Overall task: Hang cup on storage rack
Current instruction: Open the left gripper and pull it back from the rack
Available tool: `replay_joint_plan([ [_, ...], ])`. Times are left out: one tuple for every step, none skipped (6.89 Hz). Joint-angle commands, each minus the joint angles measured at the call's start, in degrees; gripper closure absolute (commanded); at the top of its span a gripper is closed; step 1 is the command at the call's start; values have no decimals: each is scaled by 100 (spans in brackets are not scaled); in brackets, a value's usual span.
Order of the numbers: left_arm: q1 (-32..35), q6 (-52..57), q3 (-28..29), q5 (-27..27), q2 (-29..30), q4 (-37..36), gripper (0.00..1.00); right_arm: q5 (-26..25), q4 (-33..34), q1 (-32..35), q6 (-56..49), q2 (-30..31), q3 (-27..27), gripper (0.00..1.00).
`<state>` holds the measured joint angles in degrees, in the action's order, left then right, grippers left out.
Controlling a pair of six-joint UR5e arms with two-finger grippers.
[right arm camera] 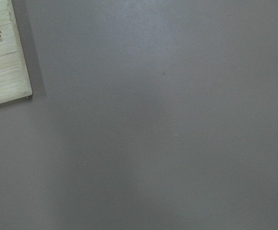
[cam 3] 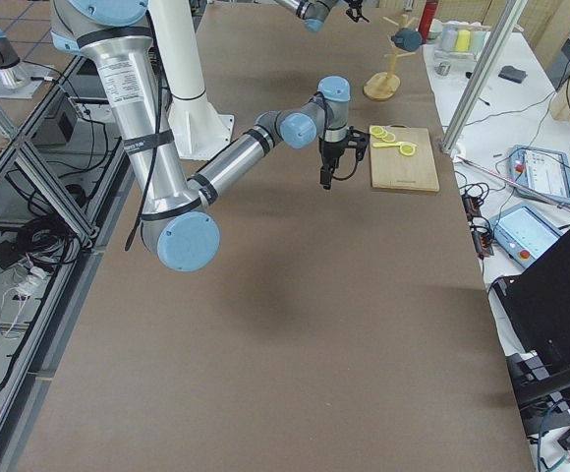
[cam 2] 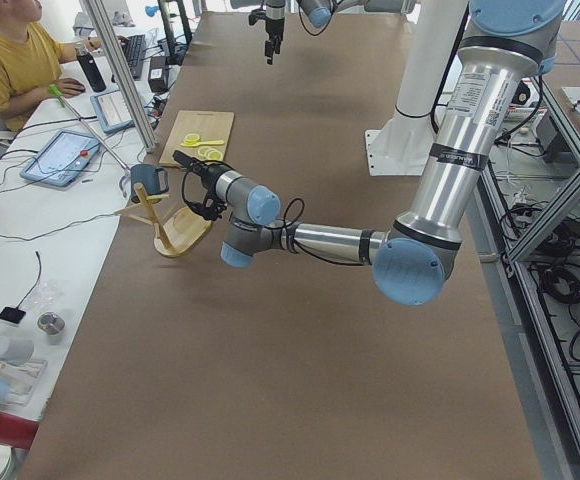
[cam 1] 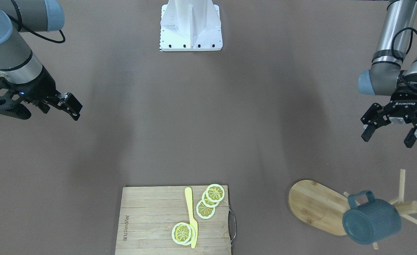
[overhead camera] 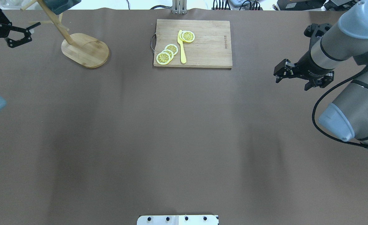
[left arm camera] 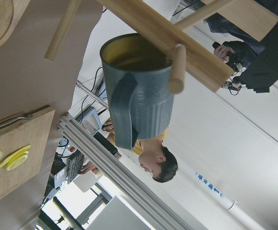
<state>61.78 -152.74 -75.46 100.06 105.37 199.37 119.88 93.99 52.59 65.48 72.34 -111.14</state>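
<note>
The dark teal cup (cam 1: 371, 221) sits mouth-first over a slanting peg of the bamboo storage rack (cam 1: 314, 205), mouth tilted down. In the left wrist view the cup (left arm camera: 139, 96) shows its yellow inside, its handle under the rack's post (left arm camera: 177, 43). In the overhead view the cup (overhead camera: 60, 4) is at the top left, above the rack's oval base (overhead camera: 85, 50). My left gripper (cam 1: 388, 139) is open and empty, apart from the cup, also in the overhead view (overhead camera: 23, 36). My right gripper (cam 1: 49, 113) is open and empty, far across the table.
A wooden cutting board (cam 1: 148, 219) with lemon slices (cam 1: 212, 198) and a yellow knife (cam 1: 191, 216) lies at the table's far edge; its corner shows in the right wrist view (right arm camera: 2, 57). The robot's white base (cam 1: 190, 24) stands mid-table. An operator sits beyond the table (cam 2: 15, 60).
</note>
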Motion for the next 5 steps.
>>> replay_joint_plan([
  [18, 3068, -109, 705, -541, -12, 2, 18, -12, 49, -87, -27, -4, 0],
  [1, 4710, -57, 682, -823, -169, 2, 18, -12, 58, -114, -27, -4, 0],
  [18, 5754, -48, 690, -947, -344, 2, 18, -12, 58, -166, -36, 4, 0],
  [18, 6208, -39, 655, -966, -416, 2, 18, -12, 58, -184, -27, 13, 0],
  [105, 6717, -39, 629, -957, -521, 2, 18, -12, 58, -185, -27, 13, 0],
])
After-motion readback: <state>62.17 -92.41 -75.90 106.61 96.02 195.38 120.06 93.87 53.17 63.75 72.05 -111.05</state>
